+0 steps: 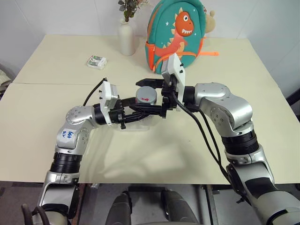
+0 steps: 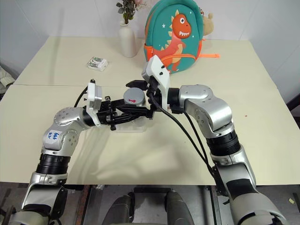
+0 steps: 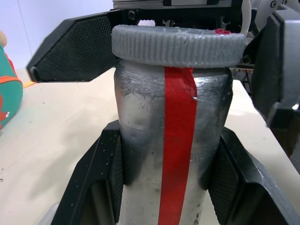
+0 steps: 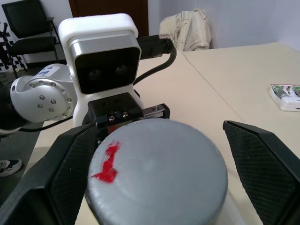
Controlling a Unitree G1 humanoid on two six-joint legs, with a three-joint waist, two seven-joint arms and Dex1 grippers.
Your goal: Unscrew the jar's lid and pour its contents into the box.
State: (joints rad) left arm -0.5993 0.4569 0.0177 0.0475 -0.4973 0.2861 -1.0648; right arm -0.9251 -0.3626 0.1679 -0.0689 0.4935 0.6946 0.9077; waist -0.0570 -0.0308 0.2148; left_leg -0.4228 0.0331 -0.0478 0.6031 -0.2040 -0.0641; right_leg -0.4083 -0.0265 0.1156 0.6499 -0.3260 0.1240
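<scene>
L gripper [image 3: 164,187] tight round jar [image 3: 173,140] (R gripper [image 4: 154,159] wide, astride lid [image 4: 157,173])

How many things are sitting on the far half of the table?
3: a white vase at the far edge, a dinosaur backpack right beside it, and a small white-and-green packet nearer, to the vase's left. More may hide behind the backpack.

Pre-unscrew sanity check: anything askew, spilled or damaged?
Nothing stands out. The jar is upright in the left gripper, the lid sits level, and the right gripper is open around it. No spill visible.
</scene>
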